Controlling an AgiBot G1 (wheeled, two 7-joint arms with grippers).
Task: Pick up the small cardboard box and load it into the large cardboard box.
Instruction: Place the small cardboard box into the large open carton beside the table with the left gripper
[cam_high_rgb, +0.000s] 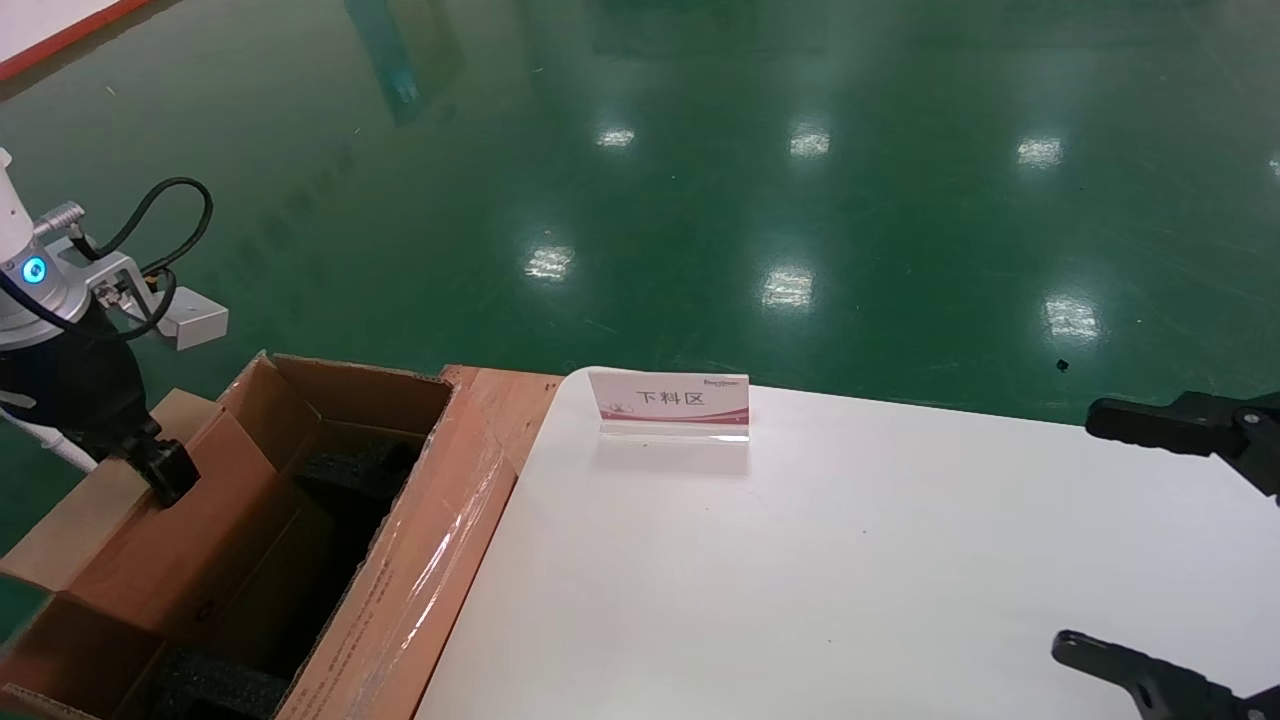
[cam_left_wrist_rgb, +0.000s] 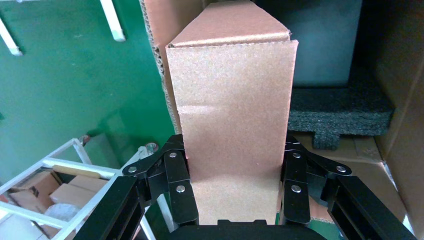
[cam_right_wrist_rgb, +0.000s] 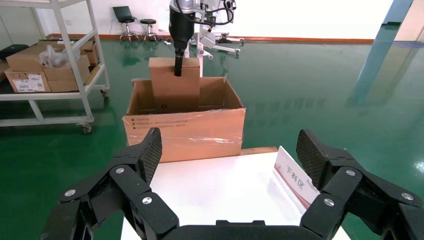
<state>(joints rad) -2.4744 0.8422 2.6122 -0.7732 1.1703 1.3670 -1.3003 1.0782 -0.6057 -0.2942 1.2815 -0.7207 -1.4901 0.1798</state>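
Our left hand (cam_left_wrist_rgb: 235, 197) is clamped on the small cardboard box (cam_left_wrist_rgb: 231, 125), a plain brown, flat matte slab held upright, its lower end already inside the large cardboard box (cam_right_wrist_rgb: 185, 131), the big brown corrugated carton standing just beside the white counter (cam_high_rgb: 850, 560). We judge the main risk to be snagging: the slab hangs close to the carton's near wall and its raw fluted edge, so it could catch there or land crooked on the coarse black foam padding (cam_left_wrist_rgb: 340, 112). Glossy clear tape wrinkles over one flap. Our right hand (cam_right_wrist_rgb: 230, 172) hovers spread wide above the counter, near a small acrylic sign (cam_high_rgb: 672, 402).
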